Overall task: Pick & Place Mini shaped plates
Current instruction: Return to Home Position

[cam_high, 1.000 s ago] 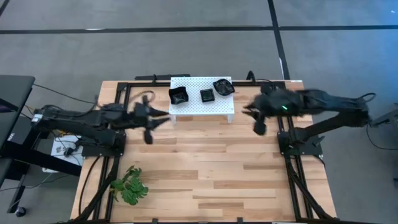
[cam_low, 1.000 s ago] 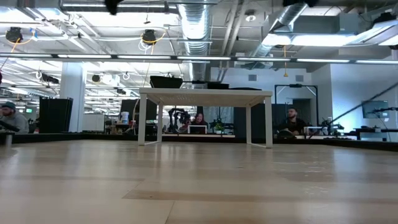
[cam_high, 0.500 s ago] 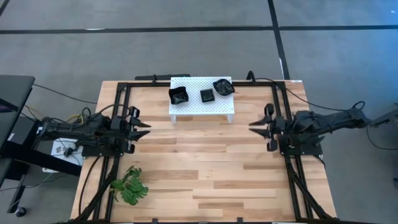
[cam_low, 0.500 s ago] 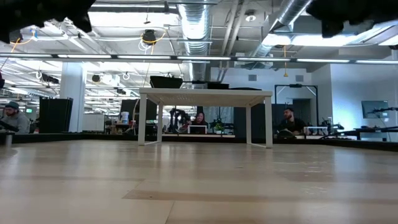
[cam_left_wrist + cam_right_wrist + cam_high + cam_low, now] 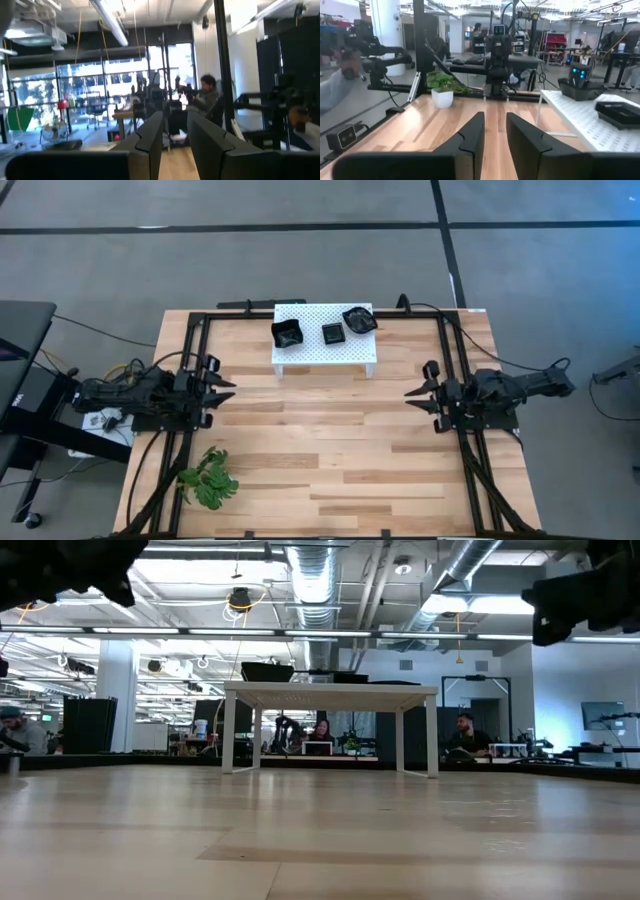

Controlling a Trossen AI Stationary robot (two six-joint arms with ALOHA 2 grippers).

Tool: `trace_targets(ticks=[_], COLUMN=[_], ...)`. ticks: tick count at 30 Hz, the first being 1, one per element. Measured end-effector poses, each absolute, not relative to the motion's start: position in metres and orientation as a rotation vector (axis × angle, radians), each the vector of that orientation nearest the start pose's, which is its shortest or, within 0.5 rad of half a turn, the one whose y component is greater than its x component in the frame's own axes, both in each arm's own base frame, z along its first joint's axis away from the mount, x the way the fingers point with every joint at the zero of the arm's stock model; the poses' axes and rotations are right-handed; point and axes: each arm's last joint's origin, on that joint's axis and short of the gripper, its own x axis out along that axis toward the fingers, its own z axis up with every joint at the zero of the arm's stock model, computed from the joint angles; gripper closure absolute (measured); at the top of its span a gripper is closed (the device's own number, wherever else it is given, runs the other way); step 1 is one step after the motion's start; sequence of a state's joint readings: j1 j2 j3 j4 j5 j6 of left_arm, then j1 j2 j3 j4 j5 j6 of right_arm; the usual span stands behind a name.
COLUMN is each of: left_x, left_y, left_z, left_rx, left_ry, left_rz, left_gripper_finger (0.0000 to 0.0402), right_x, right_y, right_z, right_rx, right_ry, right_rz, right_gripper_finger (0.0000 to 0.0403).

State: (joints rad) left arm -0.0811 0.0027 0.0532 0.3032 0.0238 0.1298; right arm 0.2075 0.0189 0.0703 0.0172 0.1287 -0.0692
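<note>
While both arms rest folded at opposite sides of the counter (image 5: pixel 330 450), the left gripper (image 5: pixel 224 390) and the right gripper (image 5: pixel 414 397) each hold nothing, fingers slightly apart. The mini shaped plates (image 5: pixel 333 333) sit in three black stacks on the white perforated platform (image 5: pixel 312 352) near the counter's far edge.

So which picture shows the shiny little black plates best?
The high view: the small glossy black plates sit in three spots on the white perforated platform. The low view shows only dark edges atop it; the right wrist view catches two spots side-on; the left wrist view shows just a dark edge at lower left.
</note>
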Motion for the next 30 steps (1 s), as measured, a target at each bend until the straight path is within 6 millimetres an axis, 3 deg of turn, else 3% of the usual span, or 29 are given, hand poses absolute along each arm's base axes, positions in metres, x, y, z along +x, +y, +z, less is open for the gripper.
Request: trace_targets(ticks=[6,30], left_x=[0.092,0.104], left_y=[-0.008,-0.009], left_z=[0.196,0.181], left_rx=[0.117,0.114], left_ry=[-0.303,-0.154], left_rz=[-0.084,-0.089], left_gripper_finger=[0.0309,0.0309], right_x=[0.096,0.096], right_y=[0.017,0.018], right_z=[0.168,0.168], right_rx=[-0.063,-0.013], right_ry=[-0.036,-0.031], right_rz=[0.111,0.115], right_gripper_finger=[0.0328,0.0328])
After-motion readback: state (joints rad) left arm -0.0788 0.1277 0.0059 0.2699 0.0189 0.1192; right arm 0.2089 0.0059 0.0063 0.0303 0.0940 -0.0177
